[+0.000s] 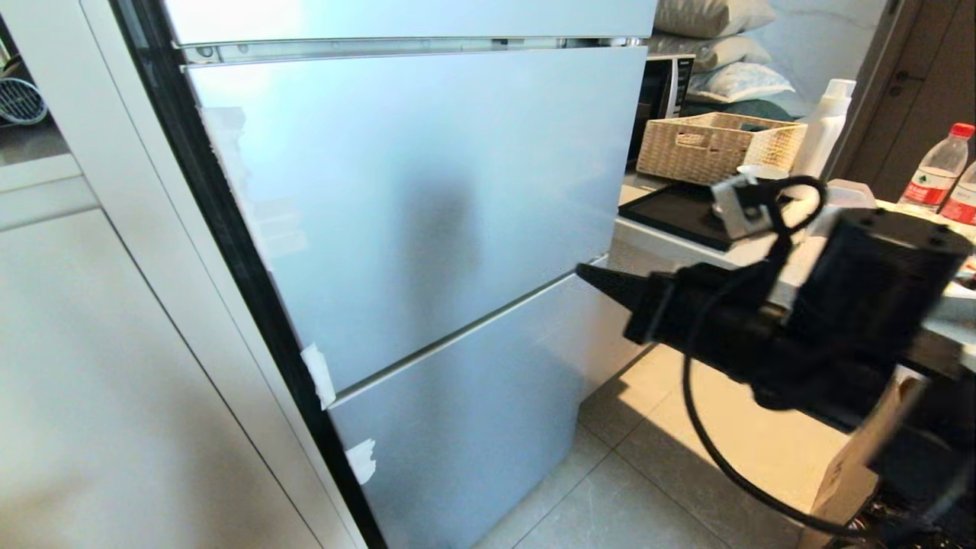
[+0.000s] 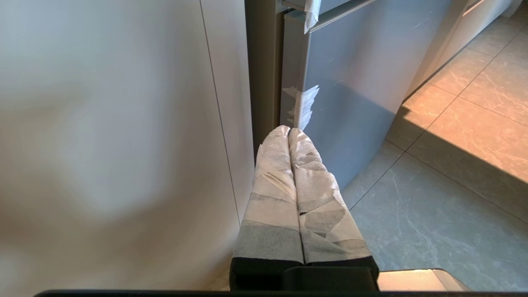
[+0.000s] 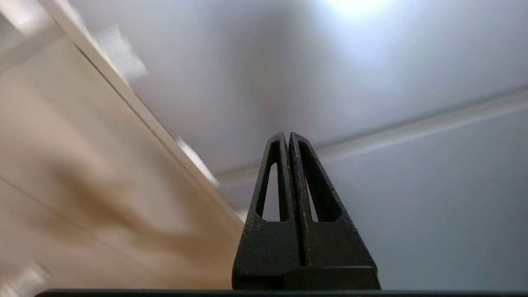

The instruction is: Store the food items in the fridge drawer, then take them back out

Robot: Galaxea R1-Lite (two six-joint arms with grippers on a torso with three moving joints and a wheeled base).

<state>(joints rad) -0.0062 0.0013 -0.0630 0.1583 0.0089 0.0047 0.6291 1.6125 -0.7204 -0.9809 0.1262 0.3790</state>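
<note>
A silver-grey fridge (image 1: pixel 427 198) stands before me with its doors closed. The fridge drawer and the food items are out of view. My right gripper (image 1: pixel 583 272) is shut and empty, raised at the right of the fridge, its black tips pointing at the seam (image 1: pixel 457 335) between the middle and lower door fronts. In the right wrist view the gripper (image 3: pixel 288 134) faces that grey front and seam (image 3: pixel 412 132). My left gripper (image 2: pixel 288 131), wrapped in whitish tape, is shut and empty, parked low by the fridge's lower left corner (image 2: pixel 297 103).
A pale cabinet (image 1: pixel 114 366) flanks the fridge on the left. To the right a counter (image 1: pixel 663 244) carries a wicker basket (image 1: pixel 717 145), a black tray (image 1: pixel 679 213), a white bottle (image 1: pixel 823 126) and water bottles (image 1: pixel 942 164). Tiled floor (image 1: pixel 671 473) lies below.
</note>
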